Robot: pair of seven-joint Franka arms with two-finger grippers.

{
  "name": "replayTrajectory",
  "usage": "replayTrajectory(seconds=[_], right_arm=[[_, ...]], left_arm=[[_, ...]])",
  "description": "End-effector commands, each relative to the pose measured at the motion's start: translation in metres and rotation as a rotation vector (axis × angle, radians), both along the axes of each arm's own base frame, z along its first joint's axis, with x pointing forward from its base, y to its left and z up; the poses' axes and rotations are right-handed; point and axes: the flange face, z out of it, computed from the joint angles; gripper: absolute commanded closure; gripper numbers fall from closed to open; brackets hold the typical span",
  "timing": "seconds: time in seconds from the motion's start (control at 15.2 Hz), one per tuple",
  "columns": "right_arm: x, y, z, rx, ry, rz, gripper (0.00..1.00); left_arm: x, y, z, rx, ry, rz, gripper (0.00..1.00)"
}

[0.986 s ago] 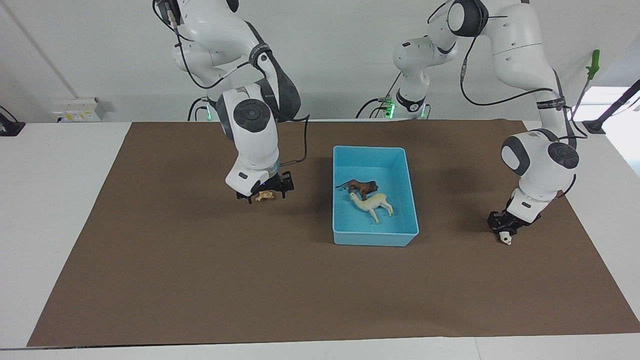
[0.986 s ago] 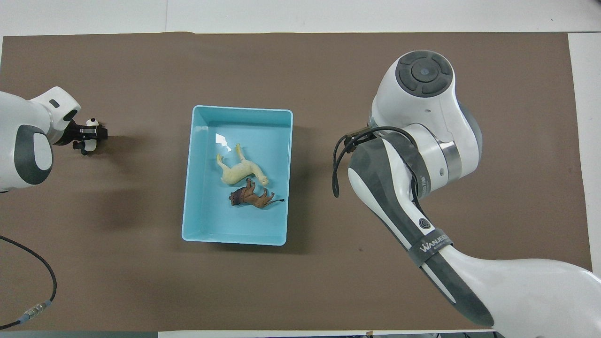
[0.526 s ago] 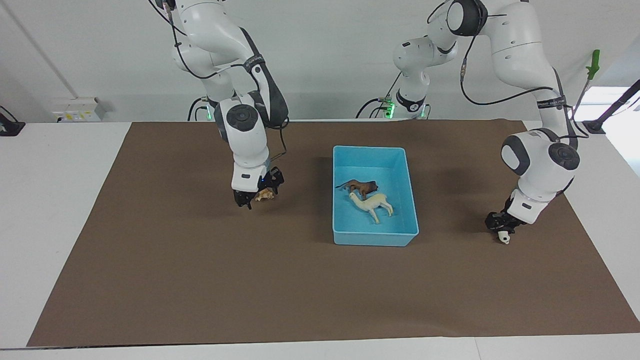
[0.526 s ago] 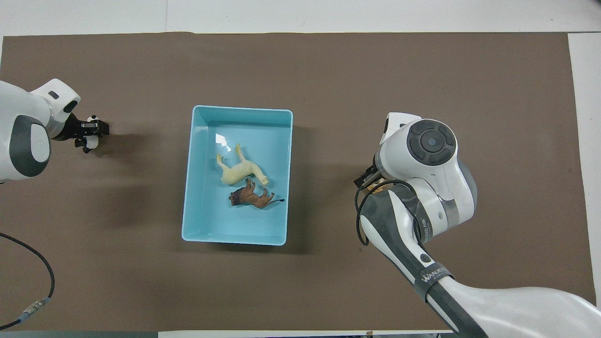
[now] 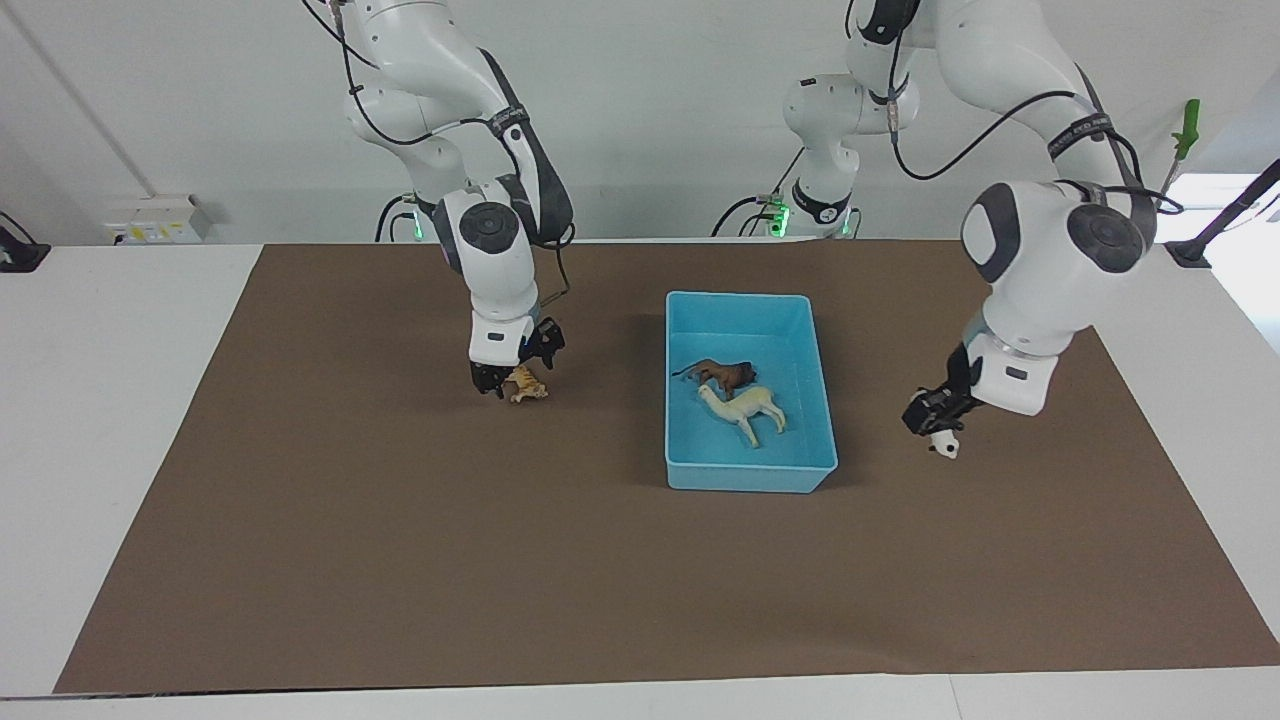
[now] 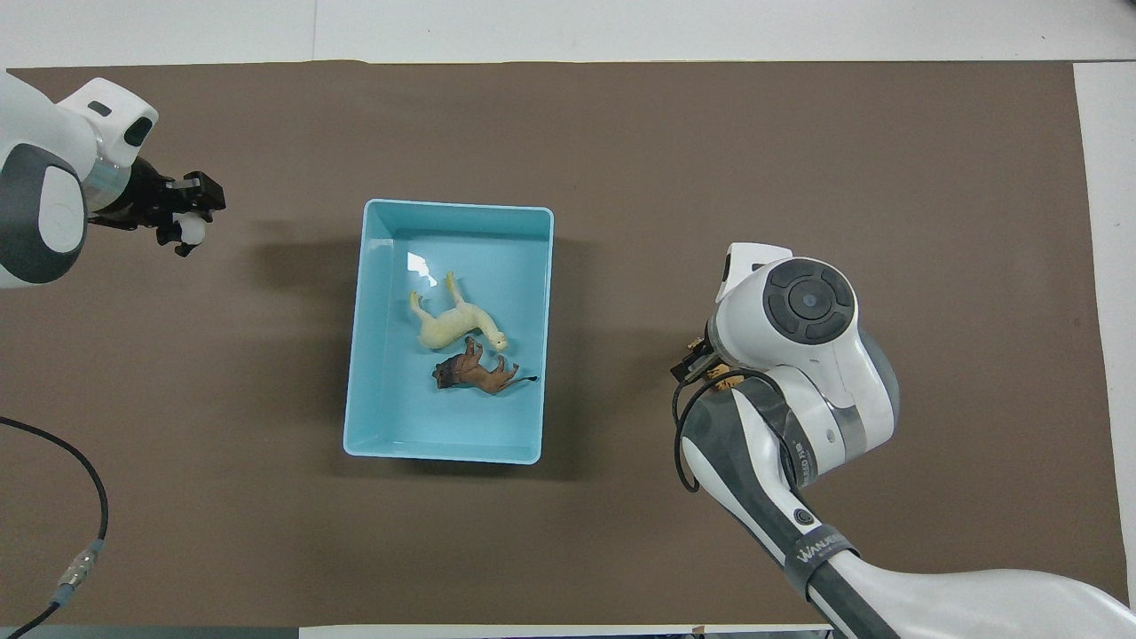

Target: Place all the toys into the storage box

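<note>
Blue storage box [image 5: 750, 470] holding lion [image 5: 722, 375] and llama [image 5: 745, 408], left end effector [image 5: 938, 425] pinching panda [image 5: 943, 446] aloft, right end effector [image 5: 508, 377] open at tiger [image 5: 525, 386], mostly arm-hidden overhead.

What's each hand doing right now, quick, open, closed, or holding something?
Left hand: closed on the small black-and-white plastic panda, lifted over the brown mat.
Right hand: down at the orange striped plastic tiger; open, not yet holding it.

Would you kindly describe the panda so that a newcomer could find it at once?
Start at the light blue storage box mid-table and look toward the left arm's end. There the left gripper holds the panda above the brown mat. It alone is black-and-white.
</note>
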Motion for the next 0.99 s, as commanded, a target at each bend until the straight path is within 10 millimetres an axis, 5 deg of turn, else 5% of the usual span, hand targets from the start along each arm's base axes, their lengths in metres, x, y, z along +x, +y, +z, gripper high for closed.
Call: replayTrajectory(seconds=[0.0, 0.2, 0.26, 0.39, 0.66, 0.92], right_arm=[[-0.008, -0.008, 0.003, 0.003, -0.016, 0.015, 0.01], [-0.009, -0.012, -0.003, 0.011, -0.036, 0.01, 0.03], [-0.009, -0.016, -0.006, 0.014, -0.043, 0.003, 0.04], [-0.012, -0.02, -0.01, 0.018, -0.053, 0.0, 0.05], [-0.015, -0.021, -0.018, 0.021, -0.059, -0.009, 0.17], [-0.016, -0.02, -0.018, 0.021, -0.057, -0.021, 0.63]], left_arm=[[-0.032, -0.077, -0.007, -0.006, 0.028, 0.131, 0.98], [-0.074, -0.123, -0.039, -0.023, -0.01, 0.143, 0.95], [-0.087, -0.129, -0.048, -0.022, -0.011, 0.142, 0.86], [-0.1, -0.134, -0.054, -0.013, 0.003, 0.125, 0.0], [-0.093, -0.13, -0.024, 0.0, 0.031, 0.131, 0.0], [-0.088, -0.088, 0.042, 0.011, 0.024, 0.168, 0.0]])
